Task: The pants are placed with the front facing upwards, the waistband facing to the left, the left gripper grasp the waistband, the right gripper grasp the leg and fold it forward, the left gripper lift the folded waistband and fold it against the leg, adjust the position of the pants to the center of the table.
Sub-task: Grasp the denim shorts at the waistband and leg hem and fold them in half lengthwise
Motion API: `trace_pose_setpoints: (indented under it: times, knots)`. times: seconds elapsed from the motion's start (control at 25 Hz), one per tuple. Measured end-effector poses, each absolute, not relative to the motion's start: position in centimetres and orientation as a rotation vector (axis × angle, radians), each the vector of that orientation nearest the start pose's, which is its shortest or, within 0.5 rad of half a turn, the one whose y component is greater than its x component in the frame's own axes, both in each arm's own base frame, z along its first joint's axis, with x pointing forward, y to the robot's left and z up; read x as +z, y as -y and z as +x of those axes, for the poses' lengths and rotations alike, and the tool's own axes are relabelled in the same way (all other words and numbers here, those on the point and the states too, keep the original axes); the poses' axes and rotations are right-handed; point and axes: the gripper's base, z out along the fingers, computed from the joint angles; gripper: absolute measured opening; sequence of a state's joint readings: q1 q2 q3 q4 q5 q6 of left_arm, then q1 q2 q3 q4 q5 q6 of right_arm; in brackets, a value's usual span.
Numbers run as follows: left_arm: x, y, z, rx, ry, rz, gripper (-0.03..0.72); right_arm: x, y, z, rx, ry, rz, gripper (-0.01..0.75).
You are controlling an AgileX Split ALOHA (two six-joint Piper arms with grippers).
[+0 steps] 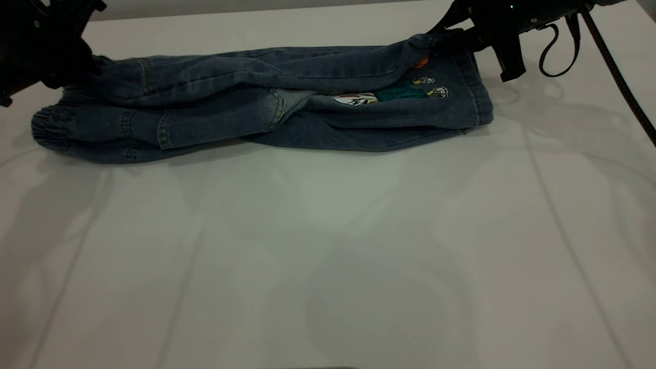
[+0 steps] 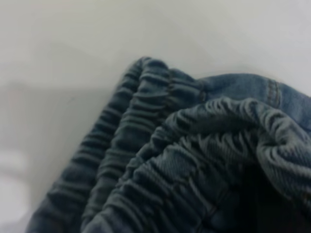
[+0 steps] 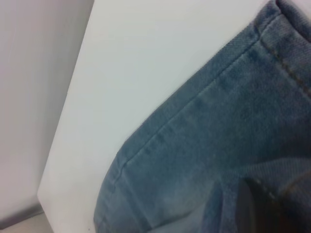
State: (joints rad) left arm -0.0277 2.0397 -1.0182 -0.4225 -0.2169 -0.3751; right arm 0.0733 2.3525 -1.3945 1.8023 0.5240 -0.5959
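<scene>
The blue denim pants [image 1: 246, 113] lie folded lengthwise along the far part of the white table [image 1: 328, 256], one leg over the other. Their gathered waistband [image 1: 48, 128] points left. My left gripper [image 1: 84, 66] is at the far left, shut on the upper layer of the waistband [image 2: 146, 126], whose ruffled denim curls round the dark fingers [image 2: 252, 204]. At the far right, my right gripper [image 1: 446, 33] is shut on the upper leg's hem, lifting that corner slightly. Denim of the leg [image 3: 218, 136] wraps over a dark fingertip [image 3: 250, 208].
A colourful cartoon patch [image 1: 410, 92] shows on the lower leg near its hem. A braided black cable [image 1: 615, 72] runs down the right side. The table's far edge [image 3: 63, 145] lies close beyond the leg. Bare white tabletop stretches in front of the pants.
</scene>
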Motion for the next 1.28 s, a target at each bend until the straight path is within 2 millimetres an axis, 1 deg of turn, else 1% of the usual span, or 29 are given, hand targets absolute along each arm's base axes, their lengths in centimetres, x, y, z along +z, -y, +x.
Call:
trace_pose_setpoints:
  times: [0.24, 0.4, 0.52, 0.68, 0.72, 0.84, 0.96, 1.08, 1.12, 1.2, 1.28]
  knots:
    - [10.6, 0.8, 41.0, -0.331, -2.213, -0.869, 0.105, 6.5, -7.8, 45.9, 1.196, -2.257, 1.154, 0.061]
    - [10.1, 0.9, 41.4, -0.337, -2.256, -0.875, 0.145, 6.5, -7.8, 45.9, 1.200, -2.252, 1.173, 0.095]
    - [10.3, 0.8, 41.5, -0.337, -2.254, -0.872, 0.211, 6.5, -7.8, 45.9, 1.206, -2.251, 1.177, 0.148]
    - [10.4, 0.2, 41.7, -0.333, -2.236, -0.888, 0.350, 6.6, -8.0, 45.8, 1.232, -2.254, 1.167, 0.273]
    - [10.5, -0.1, 41.8, -0.337, -2.223, -0.910, 0.385, 6.6, -8.0, 45.8, 1.236, -2.256, 1.160, 0.307]
    - [10.5, -0.8, 41.8, -0.360, -2.179, -1.008, 0.457, 6.7, -8.1, 45.8, 1.248, -2.261, 1.139, 0.379]
    - [10.4, -1.1, 41.7, -0.359, -2.180, -1.023, 0.477, 6.8, -8.3, 45.8, 1.273, -2.265, 1.120, 0.409]
    - [10.4, -1.2, 41.7, -0.363, -2.179, -1.044, 0.478, 7.0, -8.5, 45.7, 1.309, -2.275, 1.067, 0.414]
    - [10.4, -1.4, 41.7, -0.371, -2.168, -1.078, 0.478, 7.1, -8.7, 45.6, 1.328, -2.278, 1.045, 0.414]
    - [10.3, -2.1, 41.6, -0.405, -2.120, -1.205, 0.478, 7.3, -8.9, 45.5, 1.364, -2.282, 1.012, 0.416]
    - [10.4, -2.7, 41.6, -0.421, -2.083, -1.271, 0.478, 7.4, -9.1, 45.4, 1.397, -2.287, 0.971, 0.416]
